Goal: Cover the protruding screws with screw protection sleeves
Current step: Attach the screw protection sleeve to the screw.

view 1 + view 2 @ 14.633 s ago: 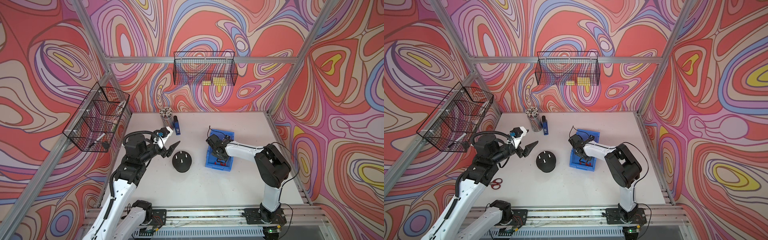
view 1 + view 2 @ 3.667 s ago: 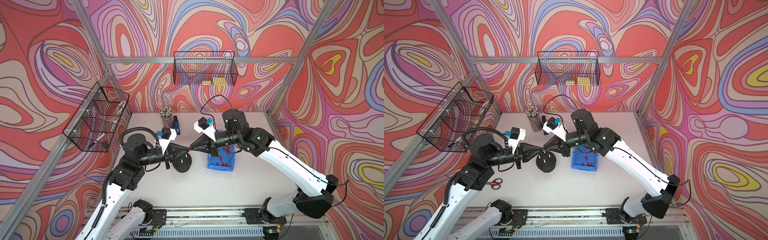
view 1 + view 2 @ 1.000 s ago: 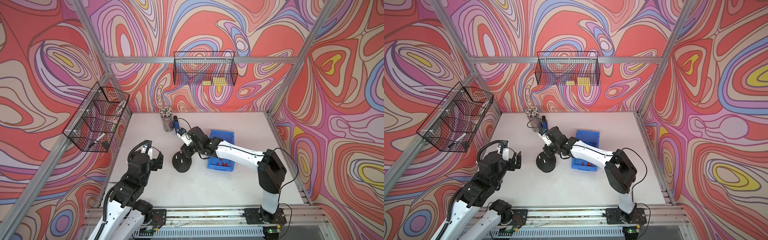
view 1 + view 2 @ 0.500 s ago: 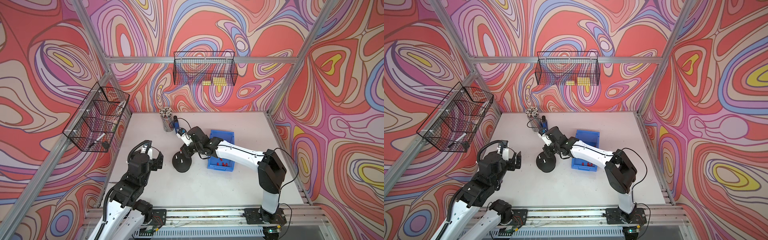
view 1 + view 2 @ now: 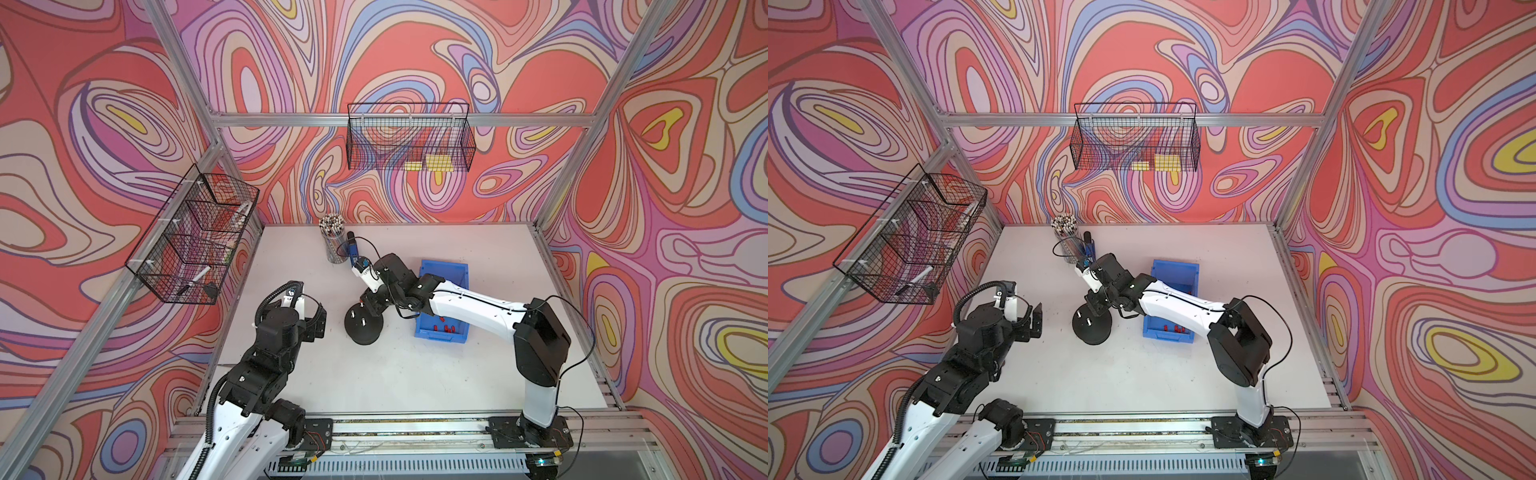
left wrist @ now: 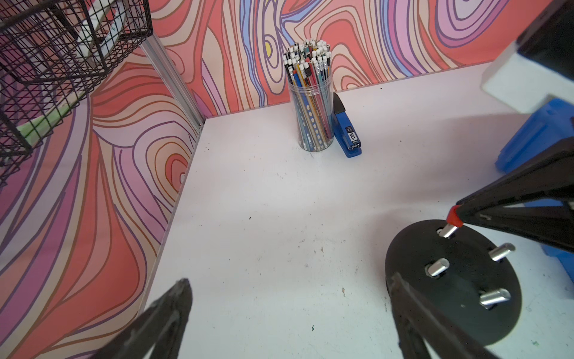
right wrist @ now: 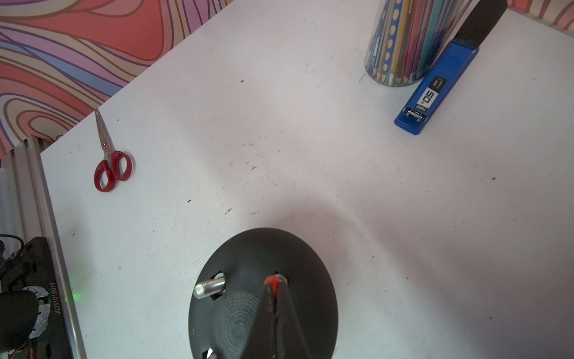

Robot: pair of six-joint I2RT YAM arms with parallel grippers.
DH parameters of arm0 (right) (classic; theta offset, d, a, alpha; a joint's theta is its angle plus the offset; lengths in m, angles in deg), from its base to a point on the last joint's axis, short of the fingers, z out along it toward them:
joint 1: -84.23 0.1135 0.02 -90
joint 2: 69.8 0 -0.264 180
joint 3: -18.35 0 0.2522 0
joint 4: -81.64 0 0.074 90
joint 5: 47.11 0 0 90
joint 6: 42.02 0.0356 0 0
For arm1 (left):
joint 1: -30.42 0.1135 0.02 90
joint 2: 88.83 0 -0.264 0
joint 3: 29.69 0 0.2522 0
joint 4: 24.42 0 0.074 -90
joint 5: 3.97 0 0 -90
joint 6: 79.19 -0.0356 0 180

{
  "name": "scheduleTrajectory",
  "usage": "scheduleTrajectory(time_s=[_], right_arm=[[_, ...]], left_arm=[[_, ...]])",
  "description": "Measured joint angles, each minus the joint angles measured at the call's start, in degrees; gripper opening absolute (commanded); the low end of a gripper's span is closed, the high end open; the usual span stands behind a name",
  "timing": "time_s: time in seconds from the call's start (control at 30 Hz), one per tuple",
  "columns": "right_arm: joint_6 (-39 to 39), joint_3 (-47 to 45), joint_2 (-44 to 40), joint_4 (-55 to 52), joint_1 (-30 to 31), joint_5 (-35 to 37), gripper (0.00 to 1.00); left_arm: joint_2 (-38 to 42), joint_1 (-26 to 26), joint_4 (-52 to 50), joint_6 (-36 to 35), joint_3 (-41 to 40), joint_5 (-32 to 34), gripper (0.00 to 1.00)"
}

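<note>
I look down on a white table (image 5: 415, 374), with twelve o'clock at the back wall. Two arms work over it.

The right arm reaches in from four o'clock to the table's middle. The right gripper (image 6: 456, 219) is pinched tight on one red sleeve (image 6: 454, 219), and only the sleeve's end pokes out, so its open mouth can meet a stud.

The left gripper (image 6: 289, 283) hangs at nine o'clock of the base with its jaws spread wide and nothing in them. I judge it is parked there, out of the way but near enough to steady the base.

One blue bin (image 5: 444, 266) sits at three o'clock of the base, within the right arm's easy reach. It holds the spare sleeves (image 5: 446, 329), a handful too small to count.

One black dome base (image 6: 450, 295) stands left of centre and carries four protruding screws (image 6: 437, 267), all bare. The held sleeve sits at the tip of the twelve o'clock stud (image 6: 447, 230), lined up with it. I cannot tell whether it has begun to slide on.
</note>
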Motion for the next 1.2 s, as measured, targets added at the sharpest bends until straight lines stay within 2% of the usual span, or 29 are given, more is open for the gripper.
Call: scheduleTrajectory(time_s=[0.73,0.93,1.2], right_arm=[[-1.2,1.9,1.0,-2.9,1.1,2.7,0.00],[-1.7,2.7,1.3,-3.9,1.4,3.4,0.18],[-1.4,2.7,1.4,-3.9,1.5,2.8,0.24]], left_arm=[[0.4,0.0,0.0,0.0,0.0,0.0,0.99],[0.4,0.0,0.0,0.0,0.0,0.0,0.99],[0.4,0.0,0.0,0.2,0.0,0.0,0.99]])
